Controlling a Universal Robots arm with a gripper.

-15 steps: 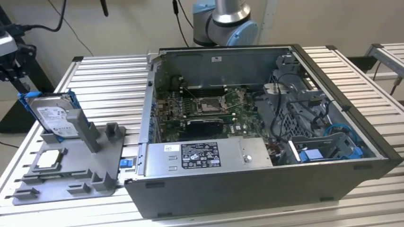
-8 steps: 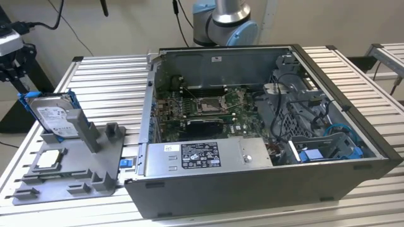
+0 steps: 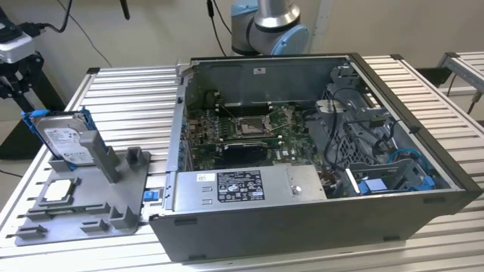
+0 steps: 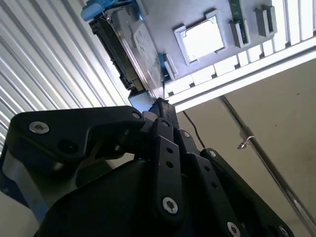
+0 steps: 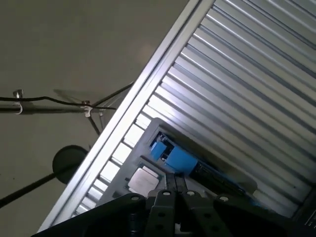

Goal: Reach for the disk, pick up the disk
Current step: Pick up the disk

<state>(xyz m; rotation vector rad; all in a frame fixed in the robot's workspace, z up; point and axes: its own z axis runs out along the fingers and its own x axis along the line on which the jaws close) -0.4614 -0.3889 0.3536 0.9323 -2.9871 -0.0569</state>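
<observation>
We are looking at a robotics lab or test workshop: a ribbed aluminium-profile workbench (image 3: 136, 90) carries an opened dark grey desktop computer case (image 3: 302, 226) with its green motherboard (image 3: 287, 119) bare, a grey plastic parts fixture (image 3: 76, 207) stands beside it, and a silver-and-blue jointed robot arm (image 3: 268, 25) rises behind it.

a silver table (image 3: 128, 96) made of long metal slats stands by a plain pale wall (image 3: 158, 28). another slatted table (image 3: 468, 59) sits at the exterior view's right. the floor (image 5: 59, 39) is tan.
</observation>
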